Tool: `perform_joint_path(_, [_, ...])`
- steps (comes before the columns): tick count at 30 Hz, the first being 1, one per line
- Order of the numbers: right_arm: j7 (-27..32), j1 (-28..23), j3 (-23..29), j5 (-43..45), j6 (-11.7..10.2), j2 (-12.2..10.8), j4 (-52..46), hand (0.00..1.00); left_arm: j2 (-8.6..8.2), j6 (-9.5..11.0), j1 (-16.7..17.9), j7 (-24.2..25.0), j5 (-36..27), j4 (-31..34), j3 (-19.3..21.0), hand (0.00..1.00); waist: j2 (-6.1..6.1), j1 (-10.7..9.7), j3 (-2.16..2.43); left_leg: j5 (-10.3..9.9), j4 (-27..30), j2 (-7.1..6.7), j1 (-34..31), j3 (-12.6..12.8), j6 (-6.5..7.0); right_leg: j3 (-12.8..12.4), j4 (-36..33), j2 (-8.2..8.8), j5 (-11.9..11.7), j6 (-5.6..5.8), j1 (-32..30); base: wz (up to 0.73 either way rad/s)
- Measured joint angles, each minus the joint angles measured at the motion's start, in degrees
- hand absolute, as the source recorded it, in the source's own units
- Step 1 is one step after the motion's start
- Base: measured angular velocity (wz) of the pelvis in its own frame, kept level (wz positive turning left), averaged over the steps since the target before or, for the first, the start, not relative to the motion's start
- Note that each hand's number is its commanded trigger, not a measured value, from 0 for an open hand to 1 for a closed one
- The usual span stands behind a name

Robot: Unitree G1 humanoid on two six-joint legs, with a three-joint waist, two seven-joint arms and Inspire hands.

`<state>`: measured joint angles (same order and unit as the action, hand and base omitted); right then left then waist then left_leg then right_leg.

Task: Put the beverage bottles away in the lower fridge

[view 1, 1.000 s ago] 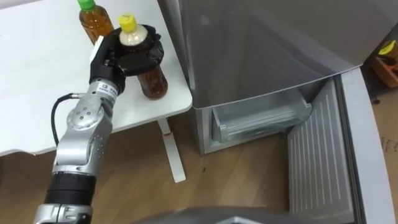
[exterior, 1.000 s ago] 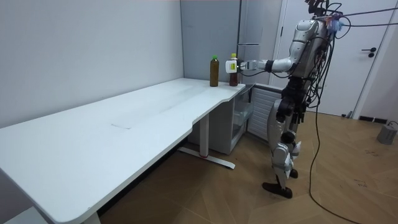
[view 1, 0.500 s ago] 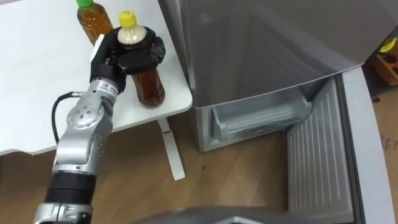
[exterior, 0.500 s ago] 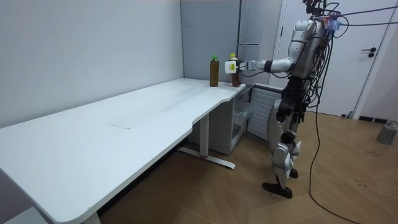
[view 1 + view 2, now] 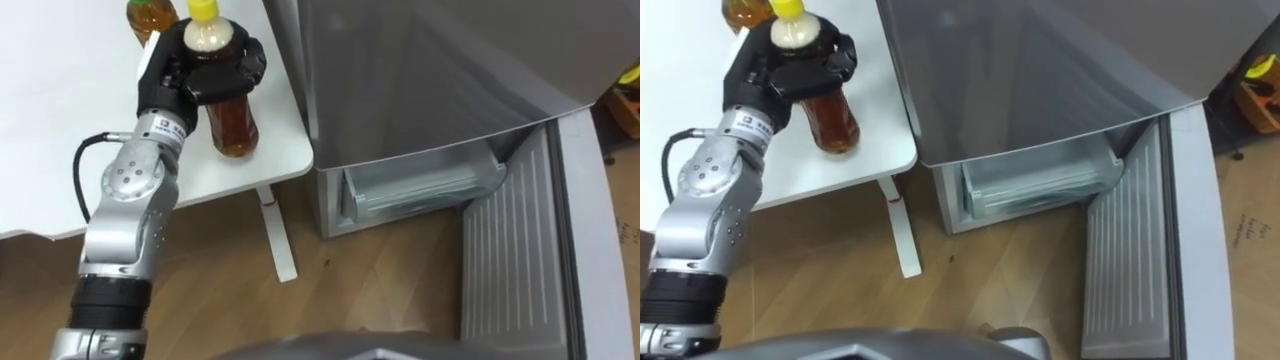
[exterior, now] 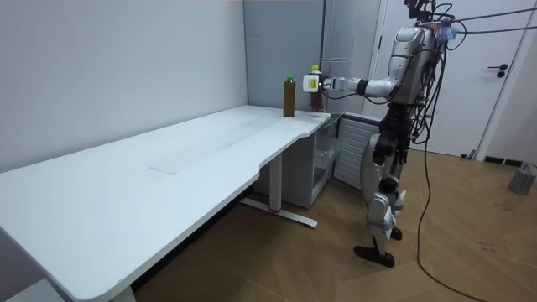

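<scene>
Raised the yellow-capped bottle (image 5: 232,125) a little since a second ago, clear above the table (image 5: 60,130) corner, left hand (image 5: 195,80) curled round its upper body. Left the green-capped bottle (image 5: 152,18) standing farther back on the table. Stood beside the table's end, facing the fridge (image 5: 420,90), lower door (image 5: 520,250) open.

The left hand (image 5: 200,82) has black fingers (image 5: 247,62) and a white tag at its back. The forearm is a silver metal shell with a round, screw-dotted disc, a looping black cable and a black cuff near the elbow.
</scene>
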<state>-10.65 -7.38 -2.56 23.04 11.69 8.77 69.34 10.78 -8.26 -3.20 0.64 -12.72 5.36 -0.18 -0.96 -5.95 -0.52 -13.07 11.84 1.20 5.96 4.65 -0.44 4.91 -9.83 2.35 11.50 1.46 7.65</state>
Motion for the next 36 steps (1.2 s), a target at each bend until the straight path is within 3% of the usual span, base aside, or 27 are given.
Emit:
perform_joint_path(3, [0.07,0.49,-0.04,-0.10,-0.70,0.03,0.35,0.00,0.12,0.00,0.02,0.00,0.04,2.13,-0.01,1.00,-0.50,0.18,-0.29,0.01,0.02,-0.05,-0.08,-0.12,-0.02,0.48,0.11,0.05,0.01,0.00,0.35,0.10])
perform_joint_path(8, [0.59,2.39,-0.03,-0.37,-1.19,0.09,3.15,0.00,0.12,0.00,0.82,0.01,0.09,6.86,-0.04,1.00,-0.40,0.63,-0.30,0.07,0.01,-0.17,-0.37,-0.25,0.01,1.08,0.24,0.22,0.13,0.00,0.56,0.05])
perform_joint_path(13, [2.27,2.81,0.00,-0.39,-1.76,0.10,4.17,0.00,0.11,0.00,1.83,0.58,-0.02,11.31,-0.06,1.00,0.11,1.46,-0.11,0.13,0.00,-0.38,-0.32,-0.71,0.10,1.47,0.19,0.43,0.18,0.05,0.48,0.03])
perform_joint_path(16, [3.57,3.07,-0.05,-0.90,-2.25,0.07,4.57,0.00,-0.01,0.00,4.27,1.73,-0.10,14.23,-0.25,1.00,0.44,1.67,0.11,0.14,0.01,-0.43,-0.32,-0.97,0.12,1.72,0.18,0.46,0.18,0.06,0.52,0.04])
perform_joint_path(22, [4.99,4.03,-0.43,-2.39,-3.13,0.09,4.94,0.00,-0.46,0.00,5.60,2.44,-0.08,14.57,-0.73,1.00,0.55,2.03,0.33,0.14,0.91,-0.57,-1.35,-2.31,0.12,3.02,0.18,0.53,0.17,0.06,0.56,0.11])
perform_joint_path(27, [5.73,4.13,-1.92,-2.56,-3.41,0.24,4.80,0.00,-0.96,0.05,6.62,3.34,-0.31,14.56,-2.96,1.00,0.22,4.47,0.55,0.16,1.09,-0.65,-1.13,-2.74,0.11,3.41,0.20,0.57,0.18,0.06,1.33,0.05])
perform_joint_path(32, [7.63,5.04,-2.63,-3.00,-3.46,0.43,4.39,0.00,-1.08,0.05,10.36,4.37,-2.29,14.16,-3.33,1.00,0.43,5.04,0.38,0.20,1.82,-0.84,-2.06,-3.29,0.17,4.08,0.22,0.75,0.30,0.13,1.08,0.07])
perform_joint_path(36, [9.69,7.92,-3.16,-6.07,-3.88,0.68,3.46,0.00,-1.10,0.04,11.05,4.56,-3.52,13.01,-4.81,1.00,0.95,5.79,0.13,0.42,1.86,-0.98,-2.71,-3.51,0.29,4.20,0.27,0.80,0.29,0.13,0.67,0.05])
